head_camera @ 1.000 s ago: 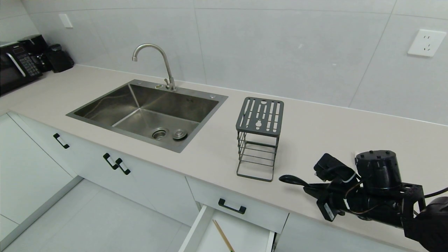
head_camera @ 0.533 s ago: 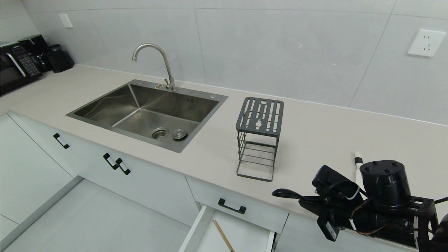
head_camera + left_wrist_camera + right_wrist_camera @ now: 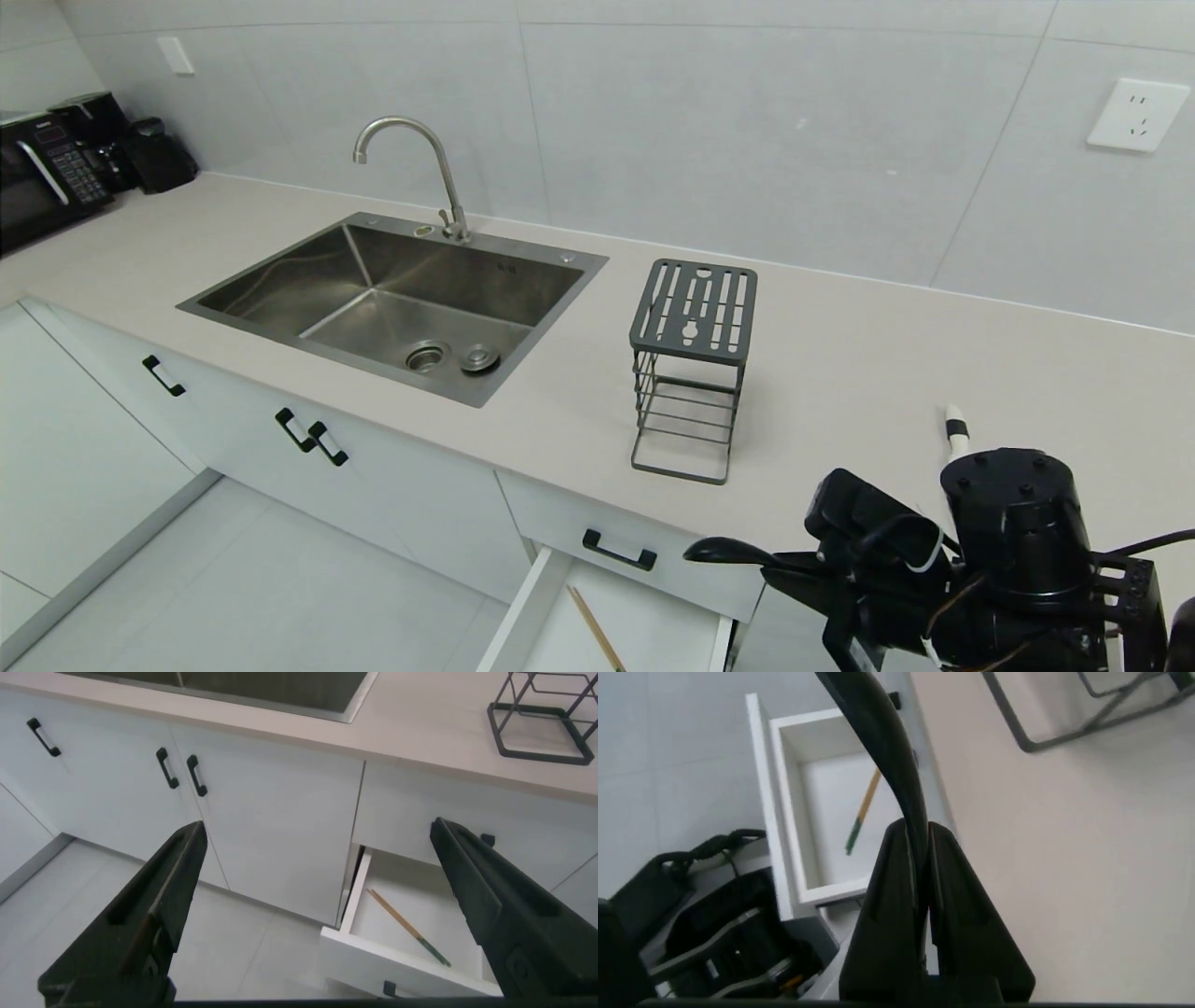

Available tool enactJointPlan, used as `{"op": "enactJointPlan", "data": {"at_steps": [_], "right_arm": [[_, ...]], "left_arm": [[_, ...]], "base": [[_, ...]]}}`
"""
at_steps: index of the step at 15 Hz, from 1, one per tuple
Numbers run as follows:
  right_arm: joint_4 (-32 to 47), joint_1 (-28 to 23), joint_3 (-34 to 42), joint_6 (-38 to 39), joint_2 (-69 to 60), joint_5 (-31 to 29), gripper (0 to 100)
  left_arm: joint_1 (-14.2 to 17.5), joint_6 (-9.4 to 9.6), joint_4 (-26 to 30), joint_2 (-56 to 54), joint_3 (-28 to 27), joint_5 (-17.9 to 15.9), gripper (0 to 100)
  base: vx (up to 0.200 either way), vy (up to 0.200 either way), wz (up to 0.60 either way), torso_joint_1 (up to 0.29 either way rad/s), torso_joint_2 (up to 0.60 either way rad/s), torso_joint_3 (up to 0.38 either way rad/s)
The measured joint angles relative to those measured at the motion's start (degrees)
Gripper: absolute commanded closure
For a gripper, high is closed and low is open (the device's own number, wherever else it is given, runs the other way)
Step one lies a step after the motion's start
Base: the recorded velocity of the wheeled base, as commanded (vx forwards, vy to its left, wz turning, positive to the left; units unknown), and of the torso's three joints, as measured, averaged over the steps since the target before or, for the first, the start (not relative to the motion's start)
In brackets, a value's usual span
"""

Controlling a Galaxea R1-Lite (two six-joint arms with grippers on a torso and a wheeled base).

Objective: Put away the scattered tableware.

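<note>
We see the black spoon [image 3: 724,552] pinched by its handle in the right gripper [image 3: 801,571]. It is held in the air at the front edge of the counter [image 3: 840,336], bowl end pointing toward the robot's left. In the right wrist view, the right gripper [image 3: 915,891] has its fingers [image 3: 957,915] clamped tight on the spoon [image 3: 878,737], and the handle runs out over the counter edge toward the drawer [image 3: 785,812].

The drawer [image 3: 523,616] is pulled open below the counter, and a pair of chopsticks lies inside. We see the same chopsticks [image 3: 863,812] with green tips from the right wrist.

The left gripper [image 3: 316,826] is released, fingers [image 3: 159,896] spread wide and holding nothing. It is held high in front of the cabinets, facing the drawer [image 3: 353,905] and chopsticks [image 3: 406,926].

A white stick [image 3: 954,429] with a black band lies on the counter, just behind the right arm. We can't tell what utensil it is.

A dark wire rack [image 3: 691,373] stands upright on the counter between the sink [image 3: 439,271] and the right arm. The faucet [image 3: 446,182] is behind the sink. A microwave [image 3: 37,177] sits at the far left and a socket [image 3: 1139,114] is on the wall at the right.
</note>
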Motion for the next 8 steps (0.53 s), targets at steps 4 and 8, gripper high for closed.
{"op": "enactJointPlan", "data": {"at_steps": [4, 8], "right_arm": [[0.17, 5.32, -3.08, 1.95, -0.06, 0.00, 100], [0.57, 11.35, -7.63, 2.04, 0.00, -0.20, 100]], "left_arm": [[0.00, 0.00, 0.00, 0.00, 0.00, 0.00, 0], [0.00, 0.00, 0.02, 0.00, 0.00, -0.02, 0]], "base": [[0.000, 0.000, 0.00, 0.000, 0.00, 0.000], [0.000, 0.000, 0.00, 0.000, 0.00, 0.000]]}}
